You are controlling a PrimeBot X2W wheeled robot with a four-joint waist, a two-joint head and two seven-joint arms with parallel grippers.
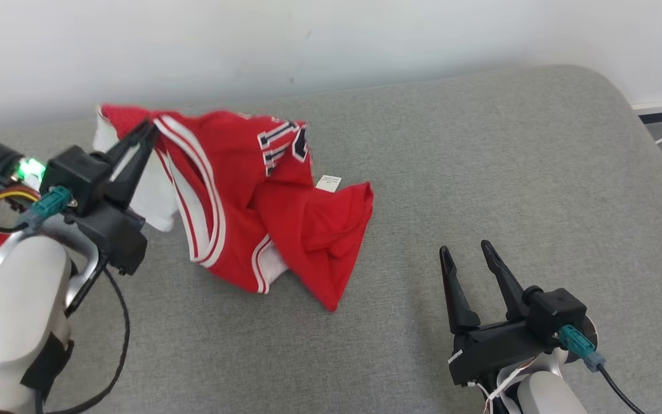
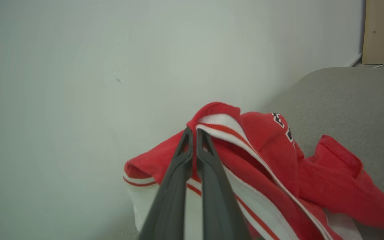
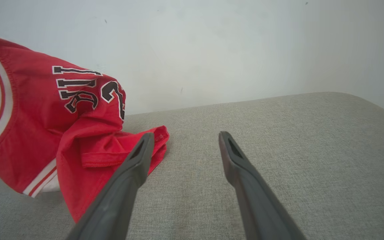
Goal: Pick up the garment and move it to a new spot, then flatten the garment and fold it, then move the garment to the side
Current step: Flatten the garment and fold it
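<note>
The left tool [image 1: 146, 131], its fingers pressed together on the white-and-red trim of the garment [image 1: 285, 195], holds one corner raised at the upper left of the head view. The rest of the red cloth drapes onto the grey cushion [image 1: 480, 172] at centre. The right tool [image 1: 466, 248], fingers apart, is at lower right, not touching the cloth.

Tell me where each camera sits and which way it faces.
Head view: on the head, looking forward and down at the grey cushion and red jersey; left gripper shut on the jersey, right gripper open.
Left wrist view: on the left wrist, facing the wall along its closed fingers.
Right wrist view: on the right wrist, facing the wall over the cushion, fingers spread.
All share the jersey.
</note>
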